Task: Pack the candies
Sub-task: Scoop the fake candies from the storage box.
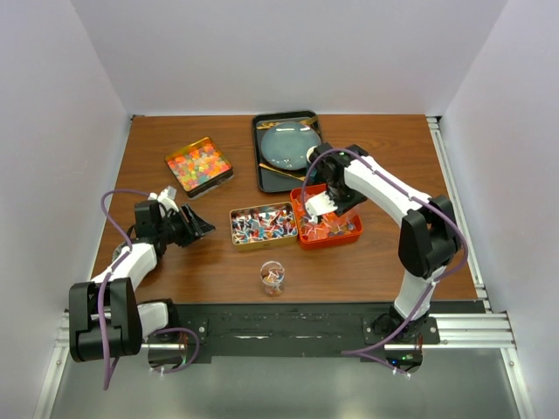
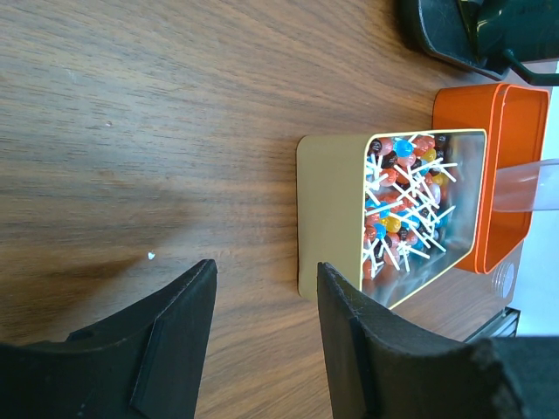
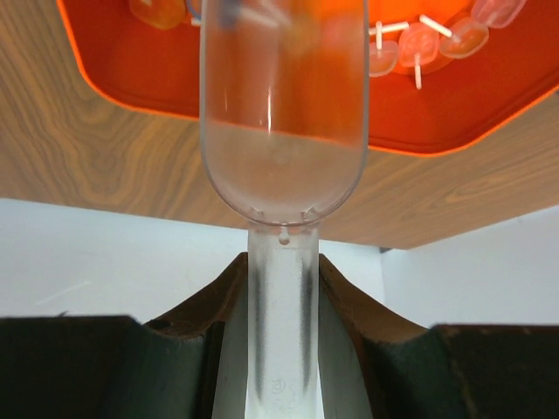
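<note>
Right gripper (image 1: 321, 206) clenched on the handle of a clear plastic scoop (image 3: 279, 131) over the orange plastic tray (image 3: 105, 74) of candies (image 3: 437, 39) near the centre of the desk (image 1: 393, 157), left gripper (image 2: 266, 292) released, empty; a slipping handle or overfilled scoop may scatter candies.

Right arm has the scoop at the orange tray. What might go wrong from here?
1. The right gripper pinches the clear scoop only by its thin handle; digging into the candies in the orange tray might twist it loose.
2. The small clear cup stands unheld, apart from the open left gripper; a pour might miss or tip it.
3. The candies have sticks, so some might hang over the scoop's rim and drop on the table.
</note>
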`<act>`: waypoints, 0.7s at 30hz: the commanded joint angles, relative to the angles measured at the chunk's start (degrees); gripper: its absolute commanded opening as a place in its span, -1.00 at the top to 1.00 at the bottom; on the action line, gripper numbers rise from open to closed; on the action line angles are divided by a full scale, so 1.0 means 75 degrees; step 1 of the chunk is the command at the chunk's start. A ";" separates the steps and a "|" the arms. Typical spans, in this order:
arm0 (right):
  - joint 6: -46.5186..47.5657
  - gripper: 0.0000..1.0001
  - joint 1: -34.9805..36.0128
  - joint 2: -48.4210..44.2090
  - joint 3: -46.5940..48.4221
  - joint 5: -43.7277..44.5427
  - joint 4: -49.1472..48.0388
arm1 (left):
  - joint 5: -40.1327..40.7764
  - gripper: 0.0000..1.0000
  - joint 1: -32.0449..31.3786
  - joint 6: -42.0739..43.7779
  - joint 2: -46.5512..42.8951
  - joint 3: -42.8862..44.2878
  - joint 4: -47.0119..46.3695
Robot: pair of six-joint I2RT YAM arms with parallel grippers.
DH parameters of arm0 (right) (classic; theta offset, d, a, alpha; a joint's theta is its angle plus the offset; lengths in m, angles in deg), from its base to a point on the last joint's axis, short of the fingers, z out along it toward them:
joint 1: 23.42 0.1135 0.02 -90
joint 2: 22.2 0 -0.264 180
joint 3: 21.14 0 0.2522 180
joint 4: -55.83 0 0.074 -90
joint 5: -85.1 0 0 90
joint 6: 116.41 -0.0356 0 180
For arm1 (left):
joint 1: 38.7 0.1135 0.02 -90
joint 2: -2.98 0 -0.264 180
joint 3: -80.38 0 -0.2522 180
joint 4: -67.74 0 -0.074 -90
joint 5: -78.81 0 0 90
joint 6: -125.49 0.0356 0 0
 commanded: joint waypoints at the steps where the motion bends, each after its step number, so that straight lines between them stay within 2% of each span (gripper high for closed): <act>1: -0.0624 1.00 0.0155 0.0342 0.0251 -0.0808 0.0335 | 0.0069 -0.09 0.0069 -0.0033 -0.0042 -0.0099 -0.0335; 7: -0.1256 1.00 0.0482 0.0575 0.0250 -0.1066 0.0206 | 0.0081 -0.09 0.0069 -0.0033 0.0029 -0.0087 -0.0394; 15: -0.2453 1.00 0.0940 0.1279 0.1223 -0.1652 0.0229 | 0.0104 -0.09 0.0092 -0.0044 0.0040 -0.0076 -0.0394; 21: -0.2722 1.00 0.0988 0.1162 0.0732 -0.2413 -0.0098 | 0.0128 -0.09 0.0127 0.0002 0.0181 0.0076 -0.0301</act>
